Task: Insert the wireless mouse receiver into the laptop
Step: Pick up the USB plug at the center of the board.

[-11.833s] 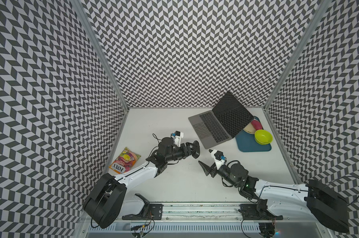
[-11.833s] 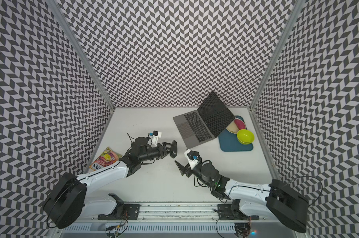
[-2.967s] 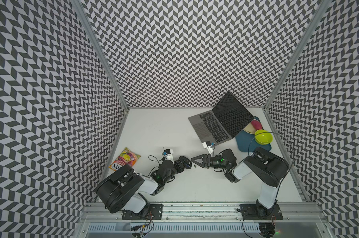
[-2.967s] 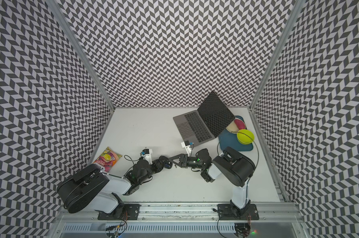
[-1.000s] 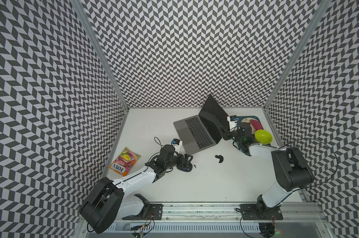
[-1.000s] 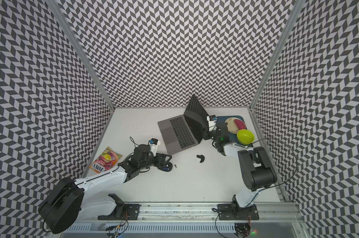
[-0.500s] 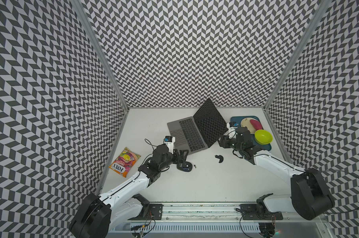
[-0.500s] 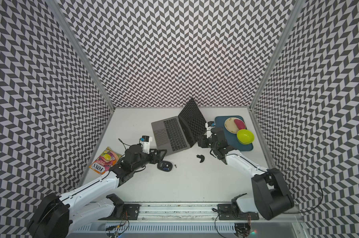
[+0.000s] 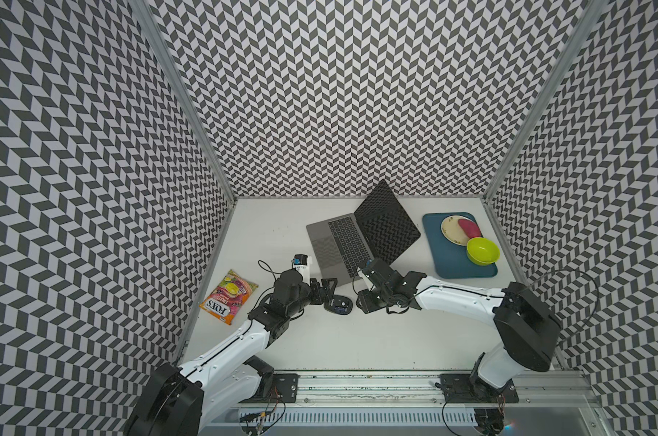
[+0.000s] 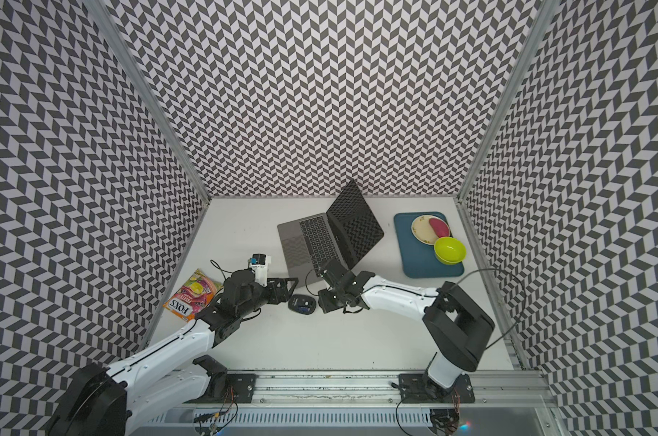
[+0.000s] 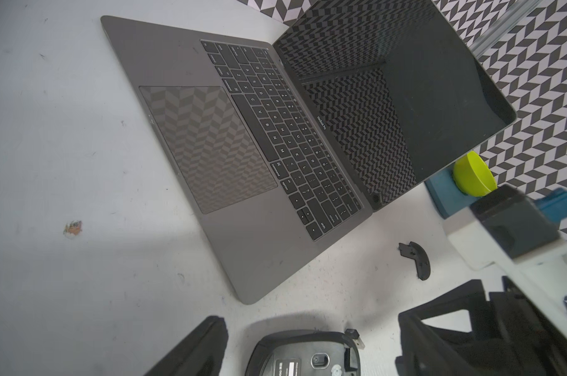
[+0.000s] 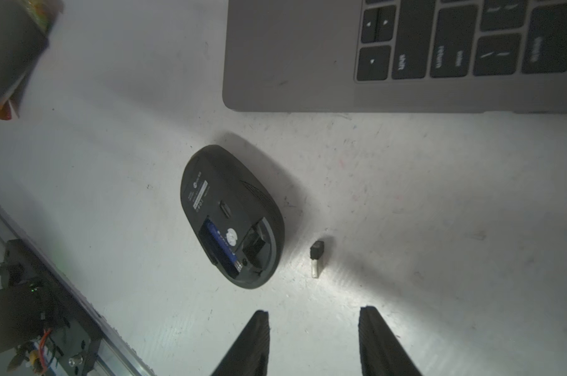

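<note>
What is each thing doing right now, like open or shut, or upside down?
laptop, open, screen dark.
mouse, upside down, battery bay uncovered.
wireless mouse receiver, loose on the table beside the mouse, not plugged in.
cover piece, off the mouse, lying on the table.
left gripper, open, empty.
right gripper, open, empty.

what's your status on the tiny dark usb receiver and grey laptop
Left gripper open, right gripper open. Tiny dark USB receiver loose on table, not in grey laptop. Upturned black oval mouse beside it, apart.

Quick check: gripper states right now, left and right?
Left gripper: open, holding nothing.
Right gripper: open, holding nothing; tiny dark USB receiver lies loose ahead of it.
</note>
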`<state>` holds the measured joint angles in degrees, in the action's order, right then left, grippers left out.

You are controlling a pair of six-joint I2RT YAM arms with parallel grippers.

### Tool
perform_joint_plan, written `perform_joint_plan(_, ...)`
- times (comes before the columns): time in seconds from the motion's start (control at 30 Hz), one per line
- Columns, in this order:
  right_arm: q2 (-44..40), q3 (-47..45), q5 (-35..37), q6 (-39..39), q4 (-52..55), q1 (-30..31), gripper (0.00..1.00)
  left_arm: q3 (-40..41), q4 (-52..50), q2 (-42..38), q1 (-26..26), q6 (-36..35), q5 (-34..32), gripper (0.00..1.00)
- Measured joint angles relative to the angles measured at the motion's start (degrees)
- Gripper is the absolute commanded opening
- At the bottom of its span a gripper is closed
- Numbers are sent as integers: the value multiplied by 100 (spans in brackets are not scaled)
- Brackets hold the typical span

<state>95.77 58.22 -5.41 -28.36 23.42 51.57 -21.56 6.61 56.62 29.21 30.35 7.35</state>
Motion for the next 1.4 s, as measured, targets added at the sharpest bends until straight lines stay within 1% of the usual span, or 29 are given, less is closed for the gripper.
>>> perform_joint_plan(0.23, 483, 243, 284, -55, 98, 50, 34, 26, -37, -166, 0, 17, 0, 89)
perform_joint_plan(0.47, 809, 452, 304, -17, 79, 81, 31, 52, -76, -170, 0, 20, 0, 89)
perform_joint_plan(0.93, 1110, 697, 330, 94, 31, 109, 13, 52, -72, -17, 0, 20, 111, 89)
perform_joint_plan(1.07, 1110, 697, 376, 87, 17, 109, 10, 85, 0, 7, 0, 50, 201, 88)
perform_joint_plan(1.2, 988, 599, 413, 13, -85, 109, 9, 262, 280, 33, 11, 177, 435, 84)
perform_joint_plan(1.3, 675, 376, 361, -160, -238, 66, 9, 439, 616, 90, 83, 369, 675, 84)
perform_joint_plan(1.4, 114, -24, 101, -431, -577, -70, 9, 640, 1123, 96, 129, 688, 953, 85)
